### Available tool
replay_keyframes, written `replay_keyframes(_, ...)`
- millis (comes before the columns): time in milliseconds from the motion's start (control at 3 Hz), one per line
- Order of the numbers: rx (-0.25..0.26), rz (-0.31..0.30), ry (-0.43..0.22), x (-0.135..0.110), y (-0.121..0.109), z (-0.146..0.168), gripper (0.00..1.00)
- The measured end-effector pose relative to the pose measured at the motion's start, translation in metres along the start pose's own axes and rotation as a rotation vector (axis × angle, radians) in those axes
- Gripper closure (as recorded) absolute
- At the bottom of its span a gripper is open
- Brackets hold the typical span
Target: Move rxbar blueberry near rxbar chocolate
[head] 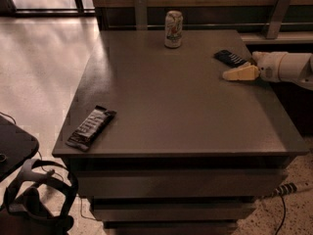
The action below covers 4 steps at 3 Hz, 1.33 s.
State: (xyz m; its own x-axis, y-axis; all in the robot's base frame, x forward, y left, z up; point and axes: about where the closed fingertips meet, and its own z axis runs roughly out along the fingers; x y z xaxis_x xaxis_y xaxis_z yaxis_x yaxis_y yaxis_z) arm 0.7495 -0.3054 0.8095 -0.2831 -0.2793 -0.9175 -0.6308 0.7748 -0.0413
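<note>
- The grey square worktop (171, 97) carries three things.
- The small flat dark navy-blue snack bar, the rxbar blueberry (230, 58), lies flat near the far right edge of the worktop.
- The long flat black-brown glossy bar with whitish lettering, the rxbar chocolate (91, 127), lies at the near left corner, well apart from the blue bar and set at a slant to the worktop's edge.
- A pale upright drink can (173, 29) stands at the middle of the far edge.
- The cream-coloured claw (230, 75), on a white arm (286, 66) reaching in from the right, hangs low just beside the rxbar blueberry, on its near side, tip pointing left.
- Whether the claw is wide or narrow, I cannot tell; it holds nothing that shows.
</note>
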Motion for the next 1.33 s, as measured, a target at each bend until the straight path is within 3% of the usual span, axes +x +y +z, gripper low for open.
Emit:
replay_keyframes(667,-0.004,0.0,0.0,-0.0004,0.0015,0.0024,0.67)
replay_keyframes(1000,-0.005,0.0,0.0,-0.0052,0.0014,0.0006,1.0)
replay_keyframes(1333,-0.005,0.0,0.0,-0.0055,0.0014,0.0005,1.0)
